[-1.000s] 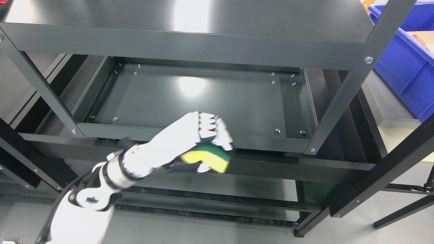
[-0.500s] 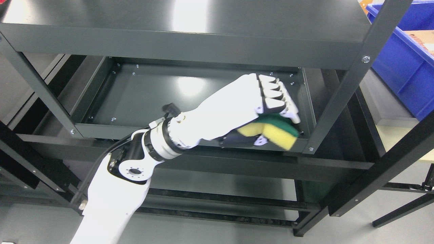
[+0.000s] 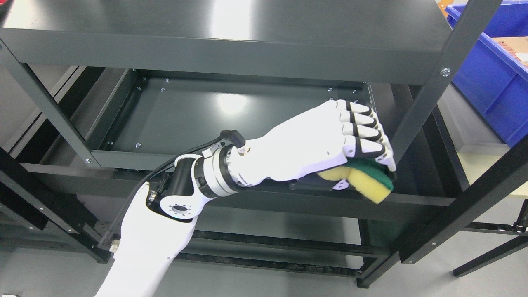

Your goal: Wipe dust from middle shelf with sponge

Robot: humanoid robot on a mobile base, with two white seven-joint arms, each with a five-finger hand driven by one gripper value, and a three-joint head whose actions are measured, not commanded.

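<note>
So in the last half second the left hand (image 3: pixel 330 144) has slid further right and a bit nearer, and the fingers (image 3: pixel 367 134) that pointed up-right now lie flatter, pointing right. The arm comes in from the lower left, reaching across the near edge of the middle shelf (image 3: pixel 231 115). The hand is curled around the sponge (image 3: pixel 365 181), fingers over the green scrubby top and the yellow foam sticking out underneath toward the right. The sponge sits at the near right corner of the shelf, right by the front right upright post (image 3: pixel 429 90). Honestly can't tell if the sponge is actually pressing on the shelf surface or hanging over the front lip, the hand blocks that. Blue bin (image 3: pixel 491 78) is off to the far right.
</note>
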